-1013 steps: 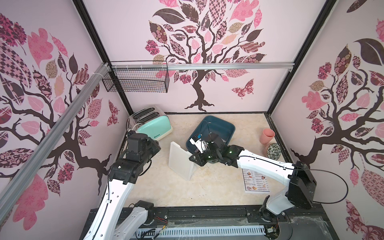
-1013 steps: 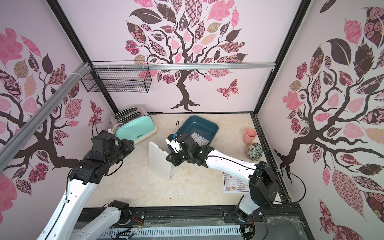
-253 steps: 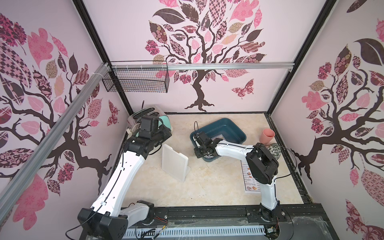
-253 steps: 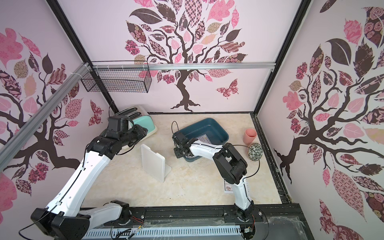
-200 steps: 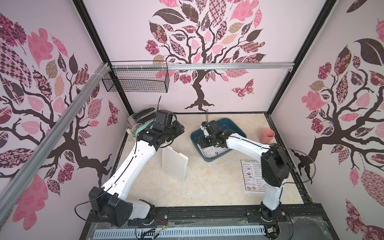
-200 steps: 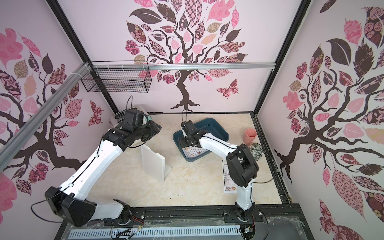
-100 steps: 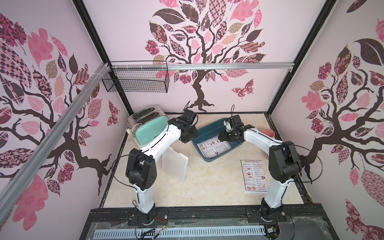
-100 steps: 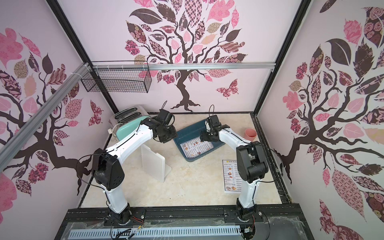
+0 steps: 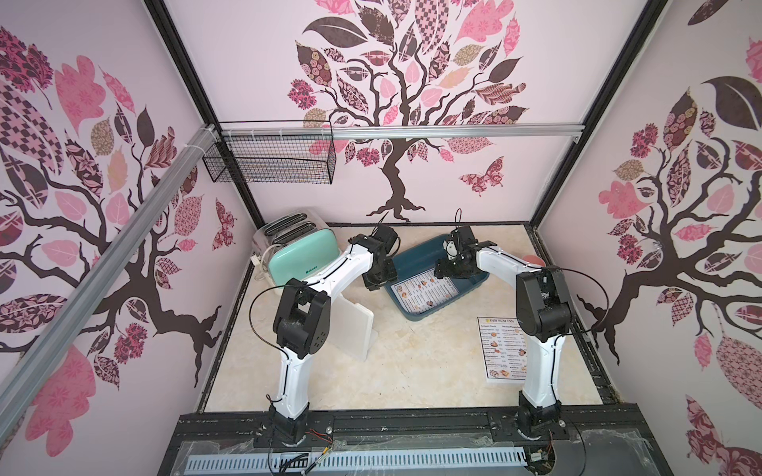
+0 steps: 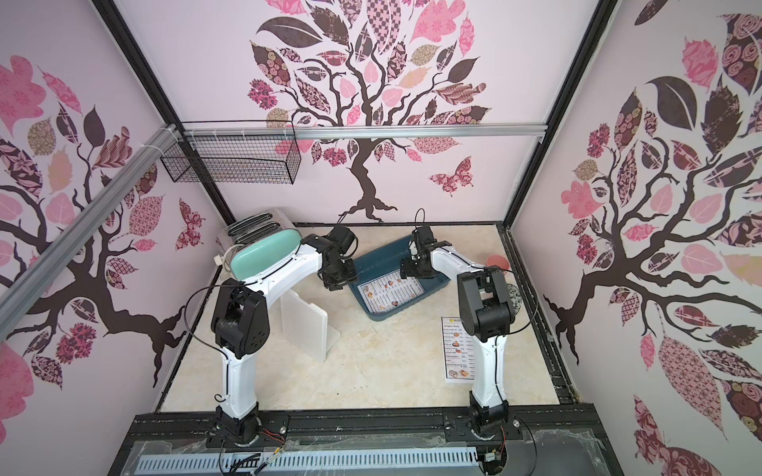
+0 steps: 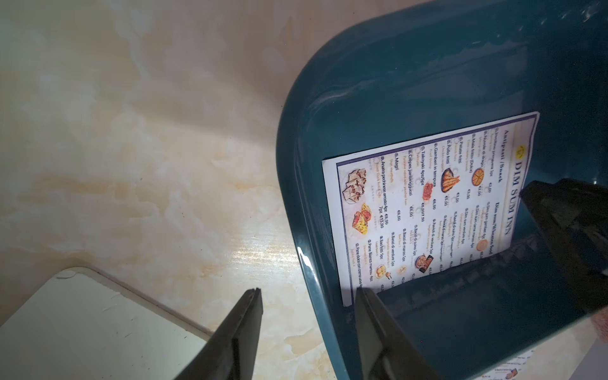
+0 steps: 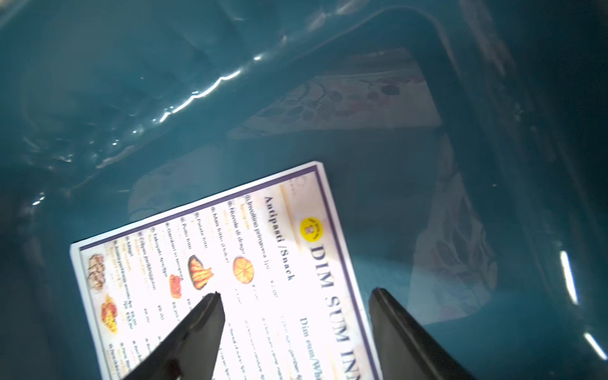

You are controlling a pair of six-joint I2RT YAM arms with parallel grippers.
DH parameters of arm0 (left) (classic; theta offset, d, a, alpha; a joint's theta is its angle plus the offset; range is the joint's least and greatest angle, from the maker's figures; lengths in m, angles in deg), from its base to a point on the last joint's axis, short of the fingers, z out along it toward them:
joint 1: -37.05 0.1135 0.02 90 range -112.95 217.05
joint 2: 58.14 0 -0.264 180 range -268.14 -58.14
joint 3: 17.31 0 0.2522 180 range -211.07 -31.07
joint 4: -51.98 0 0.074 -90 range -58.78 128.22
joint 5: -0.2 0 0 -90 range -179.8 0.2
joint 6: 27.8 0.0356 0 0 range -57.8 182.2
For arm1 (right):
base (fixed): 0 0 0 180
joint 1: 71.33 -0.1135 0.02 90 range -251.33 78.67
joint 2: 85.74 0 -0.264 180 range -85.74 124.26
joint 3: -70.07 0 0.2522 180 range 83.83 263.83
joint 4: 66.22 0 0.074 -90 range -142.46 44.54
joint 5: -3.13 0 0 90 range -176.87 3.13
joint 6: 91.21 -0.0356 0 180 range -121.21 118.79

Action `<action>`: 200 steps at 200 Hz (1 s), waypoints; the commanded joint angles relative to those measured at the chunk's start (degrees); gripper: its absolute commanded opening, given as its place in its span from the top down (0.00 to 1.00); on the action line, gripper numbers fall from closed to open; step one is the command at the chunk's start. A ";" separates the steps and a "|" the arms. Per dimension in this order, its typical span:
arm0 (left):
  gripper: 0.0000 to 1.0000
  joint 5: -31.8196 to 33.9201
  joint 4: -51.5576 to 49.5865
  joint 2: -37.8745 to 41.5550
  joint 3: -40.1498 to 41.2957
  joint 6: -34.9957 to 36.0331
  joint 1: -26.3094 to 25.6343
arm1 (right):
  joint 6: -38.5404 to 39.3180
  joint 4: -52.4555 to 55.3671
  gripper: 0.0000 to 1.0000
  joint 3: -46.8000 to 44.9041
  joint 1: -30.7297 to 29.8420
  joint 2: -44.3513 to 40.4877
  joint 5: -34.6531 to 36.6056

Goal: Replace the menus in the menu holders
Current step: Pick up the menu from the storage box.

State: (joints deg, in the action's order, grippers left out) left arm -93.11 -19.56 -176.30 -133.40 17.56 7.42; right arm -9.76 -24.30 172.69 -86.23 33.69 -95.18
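One menu [image 9: 426, 290]: lying in tub [image 9: 414, 253] (presumably the old one). Other menu [image 9: 503, 348]: on table [image 9: 412, 371], uninserted. Menu holder [image 9: 354, 325]: apparently empty. Left gripper [image 11: 308, 291], right gripper [image 12: 296, 292]: spread, empty.

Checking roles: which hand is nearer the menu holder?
Left. The left hand hangs over the tub rim near the menu holder; the right hand hangs farther, over the tub.

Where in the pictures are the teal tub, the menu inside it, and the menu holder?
teal tub [image 9: 416, 257]: in a top view, on its bare inside at the far end.
menu in the tub [image 9: 426, 290]: in a top view, on the middle of the sheet.
menu holder [image 9: 352, 329]: in a top view, on its upright panel.
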 commanded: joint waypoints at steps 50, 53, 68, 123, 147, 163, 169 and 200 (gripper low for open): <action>0.51 -5.04 2.31 -3.25 -0.51 2.16 -0.06 | 2.43 5.07 0.25 0.44 0.31 3.95 -4.68; 0.52 -5.25 2.52 -3.33 -0.51 2.18 -0.06 | 2.51 5.26 0.25 0.44 0.31 4.04 -5.21; 0.52 -6.12 3.03 -4.10 -1.10 2.33 -0.08 | 2.69 6.36 0.25 0.55 0.31 4.78 -8.36; 0.53 -7.39 2.94 -6.33 -4.33 3.11 -0.17 | 3.01 8.93 0.25 0.88 -1.32 7.41 -15.68; 0.53 -7.71 3.20 -6.71 -5.14 3.22 -0.17 | 3.02 9.03 0.25 0.97 -2.53 8.39 -17.83; 0.53 -7.68 3.26 -6.81 -5.64 3.33 -0.12 | 2.86 9.01 0.25 0.97 -3.15 8.92 -19.00; 0.53 -7.68 3.27 -6.81 -5.69 3.37 -0.17 | 2.80 8.85 0.25 0.97 -3.28 9.05 -19.49; 0.52 -8.22 3.89 -6.91 -5.68 3.41 -0.21 | 2.24 8.27 0.25 0.88 -3.47 9.67 -23.53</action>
State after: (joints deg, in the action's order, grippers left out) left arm -98.48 -19.45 -182.14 -136.83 20.05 7.77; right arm -6.77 -21.57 175.43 -87.52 38.63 -112.04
